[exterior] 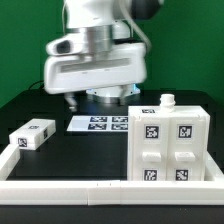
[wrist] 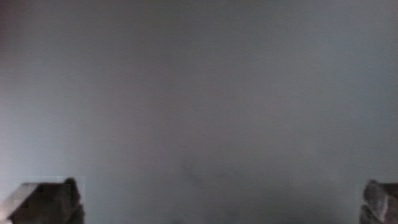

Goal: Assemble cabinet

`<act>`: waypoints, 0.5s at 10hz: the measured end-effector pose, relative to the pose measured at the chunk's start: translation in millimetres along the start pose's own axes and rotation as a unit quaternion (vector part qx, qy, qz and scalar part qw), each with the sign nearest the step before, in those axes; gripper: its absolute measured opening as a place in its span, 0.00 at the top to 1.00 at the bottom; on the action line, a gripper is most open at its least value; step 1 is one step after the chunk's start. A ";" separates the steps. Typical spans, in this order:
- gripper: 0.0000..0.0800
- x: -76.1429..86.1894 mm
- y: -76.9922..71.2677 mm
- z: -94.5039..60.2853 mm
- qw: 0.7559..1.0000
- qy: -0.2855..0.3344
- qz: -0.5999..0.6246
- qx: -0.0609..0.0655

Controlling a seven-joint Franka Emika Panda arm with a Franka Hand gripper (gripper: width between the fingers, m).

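The cabinet (exterior: 168, 148) stands on the black matte bench (exterior: 70, 150) at the exterior view's right, on the near side, just behind the near rail (exterior: 60, 188). It is a boxy body of smooth white plastic. The face toward the camera is split into two tall panels, each carrying two black-and-white tags. A short rounded peg (exterior: 168, 100) sticks up from its top, beside a low step at the edge.

At the exterior view's left, well apart from the body, lies a small white oblong block (exterior: 32, 134) with tags on its end and side, set at an angle on the bench.

The marker board (exterior: 101, 123), thin and flat, lies farther back between them, under the arm (exterior: 95, 62). The arm is glossy white and rounded, and its outline is blurred.

In the wrist view the tool (wrist: 214, 202) is released. Its two dark, squared fingertips (wrist: 47, 201) sit at opposite edges of the picture, spread wide. The rest of that view is a smooth grey blur with no texture to make out.
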State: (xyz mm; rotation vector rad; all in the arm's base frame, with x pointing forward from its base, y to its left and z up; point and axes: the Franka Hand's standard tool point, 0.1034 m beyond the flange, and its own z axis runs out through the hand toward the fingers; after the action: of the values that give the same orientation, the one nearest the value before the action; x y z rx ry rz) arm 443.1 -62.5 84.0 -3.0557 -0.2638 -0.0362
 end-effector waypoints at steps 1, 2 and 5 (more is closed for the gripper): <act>0.00 -5.5 20.6 0.0 1.000 0.005 -0.010 -0.005; 0.00 -6.4 22.6 0.5 1.000 0.005 -0.002 -0.005; 0.00 -6.0 21.4 1.0 1.000 0.004 -0.004 -0.005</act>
State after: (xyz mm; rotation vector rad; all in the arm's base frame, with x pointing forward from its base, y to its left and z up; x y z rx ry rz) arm 440.9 -84.5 81.2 -3.0638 -0.2773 -0.0506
